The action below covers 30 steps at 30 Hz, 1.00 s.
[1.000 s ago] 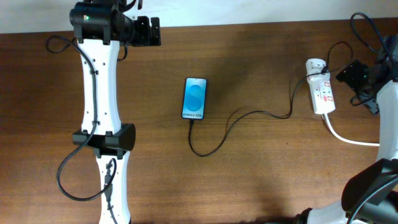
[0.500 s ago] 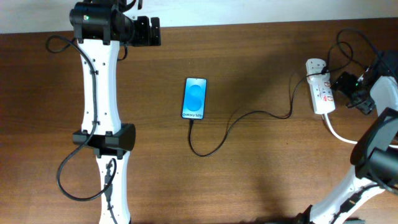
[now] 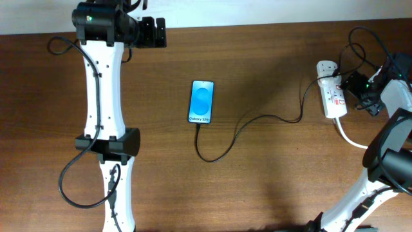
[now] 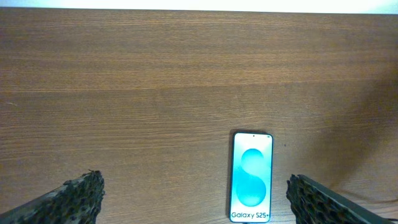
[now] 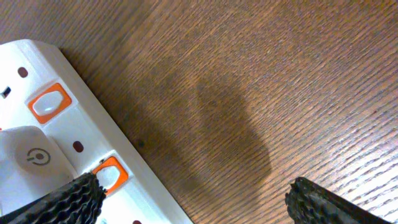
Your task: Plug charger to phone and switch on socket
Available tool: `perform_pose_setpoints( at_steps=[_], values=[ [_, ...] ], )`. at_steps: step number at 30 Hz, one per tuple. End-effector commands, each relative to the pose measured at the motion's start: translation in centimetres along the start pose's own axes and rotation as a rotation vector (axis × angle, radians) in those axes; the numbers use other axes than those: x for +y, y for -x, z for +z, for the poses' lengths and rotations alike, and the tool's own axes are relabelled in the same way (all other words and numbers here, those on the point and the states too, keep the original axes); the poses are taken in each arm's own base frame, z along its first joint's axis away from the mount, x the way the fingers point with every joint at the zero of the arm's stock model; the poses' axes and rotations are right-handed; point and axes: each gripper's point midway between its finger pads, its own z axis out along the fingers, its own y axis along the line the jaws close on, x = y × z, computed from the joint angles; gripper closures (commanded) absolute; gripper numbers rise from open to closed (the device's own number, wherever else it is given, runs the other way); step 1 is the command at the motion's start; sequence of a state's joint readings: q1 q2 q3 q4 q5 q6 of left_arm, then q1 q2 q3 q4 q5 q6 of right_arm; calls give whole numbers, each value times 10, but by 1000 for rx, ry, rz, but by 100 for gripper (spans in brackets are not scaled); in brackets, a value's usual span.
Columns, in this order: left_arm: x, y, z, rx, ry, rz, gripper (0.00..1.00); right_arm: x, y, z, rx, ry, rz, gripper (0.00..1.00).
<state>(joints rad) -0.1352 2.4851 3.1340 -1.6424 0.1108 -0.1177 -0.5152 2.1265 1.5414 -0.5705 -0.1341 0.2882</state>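
Observation:
The phone [image 3: 202, 101] lies flat mid-table, blue screen up; it also shows in the left wrist view [image 4: 252, 177]. The charger, a thin black cable [image 3: 257, 120], runs from the phone's near end in a loop to a white adapter [image 3: 326, 68] on the socket [image 3: 333, 98], a white power strip at the right. My right gripper [image 3: 355, 87] is open, just right of the socket; in the right wrist view its left finger hangs over the strip [image 5: 68, 143] by an orange-red switch [image 5: 111, 173]. My left gripper [image 3: 156, 32] is open and empty at the far left.
A thick white cord [image 3: 360, 140] leaves the socket's near end toward the right edge. Black arm cables [image 3: 370, 32] loop above the socket. The left arm's white links [image 3: 103, 96] stretch down the table's left side.
My right gripper has moved left, from beyond the socket's right side to close beside it. The phone, cable and left arm have not moved.

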Motion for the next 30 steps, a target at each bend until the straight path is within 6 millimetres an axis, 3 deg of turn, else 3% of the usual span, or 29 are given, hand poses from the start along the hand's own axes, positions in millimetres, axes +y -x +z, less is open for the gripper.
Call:
perform_pose_setpoints(
  at_steps=[1, 9, 14, 22, 30],
  values=[
    [4, -2, 4, 9, 17, -11, 1, 5, 0, 3, 4, 15, 3, 2],
    [4, -2, 4, 10, 17, -11, 0, 14, -10, 13, 28, 18, -22, 2],
    [4, -2, 4, 10, 17, -11, 0, 6, -12, 21, 35, -21, -16, 2],
    [4, -2, 4, 9, 17, -11, 1, 0, -7, 22, 9, -49, -8, 2],
    [3, -2, 4, 10, 16, -10, 1, 10, -19, 23, 62, 8, -52, 2]
  ],
)
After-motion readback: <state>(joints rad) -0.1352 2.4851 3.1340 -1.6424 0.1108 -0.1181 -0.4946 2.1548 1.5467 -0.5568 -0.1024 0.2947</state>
